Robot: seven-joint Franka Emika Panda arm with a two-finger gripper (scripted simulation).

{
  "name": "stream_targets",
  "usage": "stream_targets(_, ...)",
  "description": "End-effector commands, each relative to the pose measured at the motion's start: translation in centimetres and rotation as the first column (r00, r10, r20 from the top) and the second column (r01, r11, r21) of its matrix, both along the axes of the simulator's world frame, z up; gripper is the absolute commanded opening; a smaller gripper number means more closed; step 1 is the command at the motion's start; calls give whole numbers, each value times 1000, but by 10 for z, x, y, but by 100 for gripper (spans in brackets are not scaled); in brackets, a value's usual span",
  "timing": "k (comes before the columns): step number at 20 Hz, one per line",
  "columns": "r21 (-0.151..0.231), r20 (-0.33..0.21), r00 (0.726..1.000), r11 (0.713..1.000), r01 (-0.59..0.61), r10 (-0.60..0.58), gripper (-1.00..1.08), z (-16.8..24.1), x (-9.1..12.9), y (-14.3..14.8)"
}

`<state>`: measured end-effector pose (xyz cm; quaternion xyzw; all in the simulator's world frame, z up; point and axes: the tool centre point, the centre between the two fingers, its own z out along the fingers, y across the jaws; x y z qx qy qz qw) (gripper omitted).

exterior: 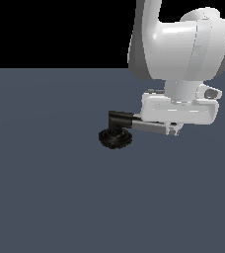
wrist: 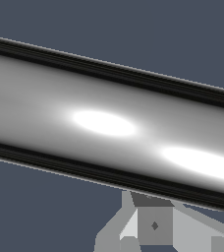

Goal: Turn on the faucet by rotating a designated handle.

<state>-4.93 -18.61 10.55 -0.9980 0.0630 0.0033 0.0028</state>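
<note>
No text, label, brand or number can be read in either view; the surfaces shown are plain. No sign stands anywhere either.

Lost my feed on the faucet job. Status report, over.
Pincer down at the handle, jaw state unclear. Handle fills the wrist view, joined to the black base. Nothing in the way.

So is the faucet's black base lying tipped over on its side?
No: in the exterior view the base sits flat on the floor, the neck rising from it.
</note>
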Motion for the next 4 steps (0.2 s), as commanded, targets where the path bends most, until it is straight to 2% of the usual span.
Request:
stream_targets(1, -6, 6, 1000, 1000, 17, -17, -100, 1, 6, -18)
stream_targets(4, -6, 6, 1000, 1000, 18, -17, -100, 1, 10, -23)
